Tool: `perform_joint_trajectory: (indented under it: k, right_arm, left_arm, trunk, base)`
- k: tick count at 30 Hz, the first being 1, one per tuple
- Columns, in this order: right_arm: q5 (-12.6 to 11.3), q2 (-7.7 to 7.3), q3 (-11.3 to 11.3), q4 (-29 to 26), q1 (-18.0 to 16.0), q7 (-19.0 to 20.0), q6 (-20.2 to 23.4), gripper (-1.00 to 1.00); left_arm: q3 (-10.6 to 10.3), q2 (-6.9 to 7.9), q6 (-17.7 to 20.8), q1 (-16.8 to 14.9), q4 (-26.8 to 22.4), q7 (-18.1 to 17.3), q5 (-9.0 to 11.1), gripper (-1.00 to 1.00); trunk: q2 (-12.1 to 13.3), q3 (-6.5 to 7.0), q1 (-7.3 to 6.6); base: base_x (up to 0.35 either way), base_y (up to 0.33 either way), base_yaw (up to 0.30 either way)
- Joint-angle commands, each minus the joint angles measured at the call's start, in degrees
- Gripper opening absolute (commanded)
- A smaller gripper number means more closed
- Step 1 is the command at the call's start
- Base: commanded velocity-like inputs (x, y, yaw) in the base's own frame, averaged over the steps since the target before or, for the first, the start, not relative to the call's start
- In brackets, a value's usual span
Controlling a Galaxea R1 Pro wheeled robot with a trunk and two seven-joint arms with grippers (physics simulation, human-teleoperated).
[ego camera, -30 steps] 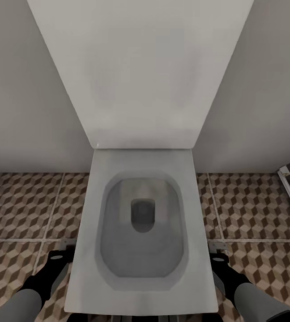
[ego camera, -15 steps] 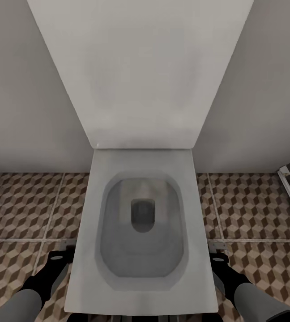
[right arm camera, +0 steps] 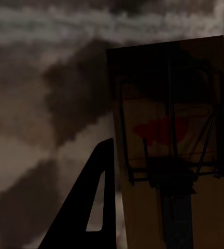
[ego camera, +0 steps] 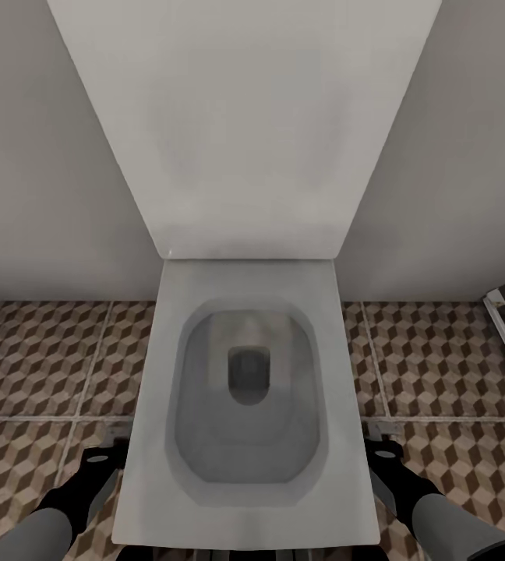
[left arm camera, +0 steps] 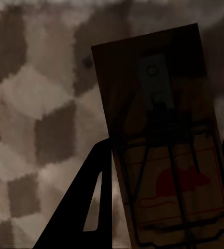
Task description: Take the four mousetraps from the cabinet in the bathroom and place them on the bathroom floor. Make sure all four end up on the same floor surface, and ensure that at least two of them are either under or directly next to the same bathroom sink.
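Facing the toilet (ego camera: 248, 374), each claw, left (ego camera: 97, 456) and right (ego camera: 383, 450), grips a mousetrap (left arm camera: 161, 145) (right arm camera: 171, 140) low over the bathroom floor (ego camera: 42, 358), seemingly for setting down there.

2 mousetraps (left arm camera: 166, 150) (right arm camera: 171, 140); 1 toilet (ego camera: 245, 405); 2 tools (ego camera: 100, 461) (ego camera: 383, 453)

White toilet (ego camera: 248, 366) and pale grey wall (ego camera: 42, 156); floor (ego camera: 42, 358) tiled in brown, beige and white cubes. Each mousetrap (left arm camera: 164, 150) is brown wood with dark wire and a red mouse print.
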Motion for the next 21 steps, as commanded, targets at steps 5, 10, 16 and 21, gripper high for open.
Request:
perform_joint_trajectory:
  k: [5, 10, 16, 21]
  right_arm:
    - [-0.50, -0.06, 0.46, -0.06, 0.00, -0.16, 0.15, -1.00]
    - [-0.50, -0.06, 0.46, -0.04, 0.00, -0.12, 0.14, -1.00]
    - [-0.50, -0.04, 0.46, -0.03, 0.00, -0.08, 0.13, -1.00]
    - [-0.56, 0.01, 0.46, -0.03, 0.00, -0.07, 0.13, -1.00]
  left_arm:
    - [-0.26, 0.00, -1.87, 0.05, 2.06, 0.22, 0.70, -1.00]
    - [-0.30, 0.03, -2.62, 0.05, 2.81, 0.18, 0.71, -1.00]
    - [-0.31, 0.03, -2.87, 0.05, 3.13, 0.17, 0.75, -1.00]
    - [-0.32, 0.03, -2.91, 0.05, 3.18, 0.17, 0.71, -1.00]
  trunk:
    - [-0.01, -0.04, 0.00]
    - [-0.01, -0.04, 0.00]
    - [-0.01, -0.04, 0.00]
    - [-0.01, -0.04, 0.00]
  base:
    - [0.000, 0.000, 0.000]
    - [0.000, 0.000, 0.000]
    - [0.000, 0.000, 0.000]
    - [0.000, 0.000, 0.000]
